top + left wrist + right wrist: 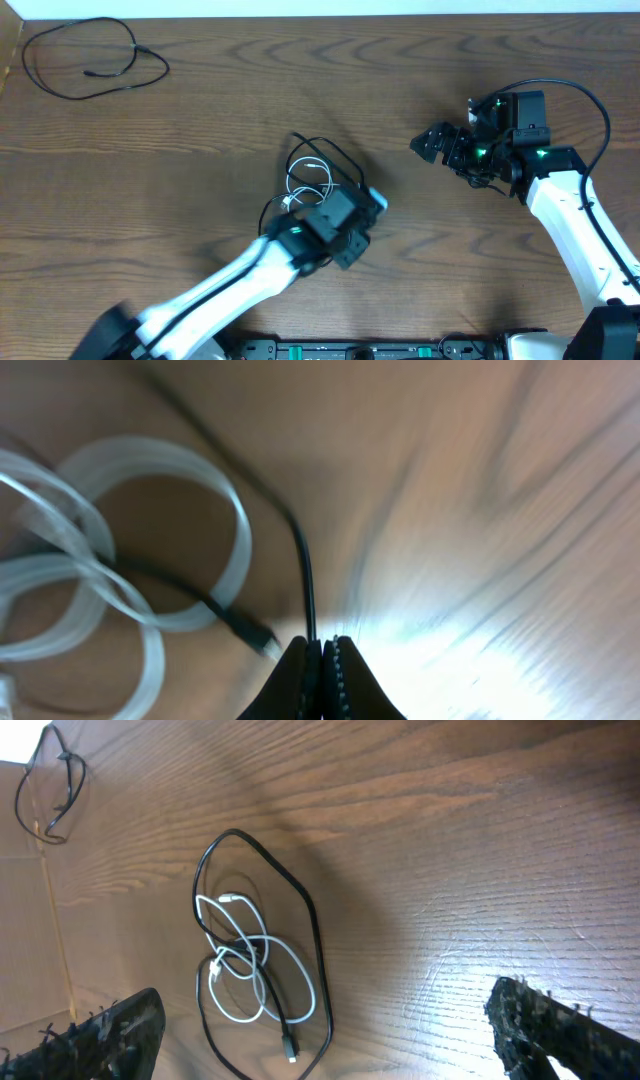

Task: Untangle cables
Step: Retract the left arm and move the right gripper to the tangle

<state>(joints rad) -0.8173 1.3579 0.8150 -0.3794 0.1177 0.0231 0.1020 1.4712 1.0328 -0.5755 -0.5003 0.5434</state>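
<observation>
Left tool (321, 660) clenched on black cable (303, 570), likely to pull it free of white cable (238, 525) | right tool (322, 1008) released, idle

In the left wrist view the white cable (152, 452) is blurred and runs off the frame's left edge.

White cable (241, 528) tangled with one black cable (306, 580); other black cable (92, 73) apart.

Overhead looks straight down at the table (200, 130); both wrist views, left very close, share the tangled cables (245, 958).
</observation>
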